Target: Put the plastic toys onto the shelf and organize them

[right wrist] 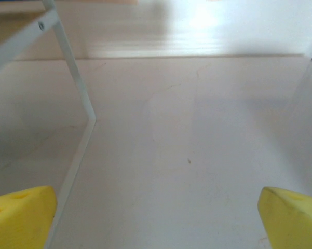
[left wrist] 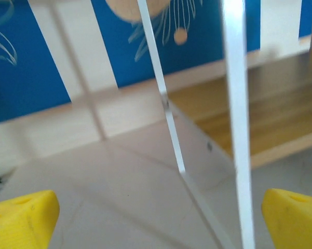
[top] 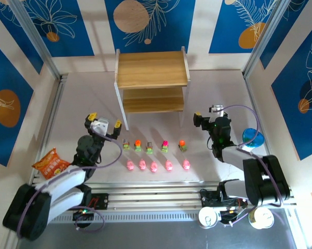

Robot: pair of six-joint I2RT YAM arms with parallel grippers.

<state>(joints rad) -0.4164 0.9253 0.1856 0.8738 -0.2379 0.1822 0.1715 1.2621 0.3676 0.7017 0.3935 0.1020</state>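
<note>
The shelf [top: 151,72] stood at the far side of the worktop [top: 218,83], a small two-tier piece in light wood with thin white side supports, both tiers bare. Well in front of it, between the two arms, the plastic toys [top: 154,155] lay in two neat rows running left to right. The far row held five little green-yellow trucks [top: 150,148], their tops (as far as so small a size allows) grey, orange, grey, pink and orange from left to right. The near row held five rounded pink pigs [top: 154,166], each just beside its neighbour without touching. None of the ten sat on the shelf.

The left fingers [left wrist: 21,218] were spread wide and held nothing, hanging near the shelf's front left leg and to the left of the trucks. Through the left wrist camera the yellow tips sat at either bottom corner, with a white support and the lower wooden board beyond.

The right fingers [right wrist: 290,215] were likewise released and empty, poised to the right of the shelf and facing bare worktop and one bent white support.

An orange snack bag [top: 52,163] lay beside the left arm, and a blue cup [top: 253,138] beside the right arm.
</note>
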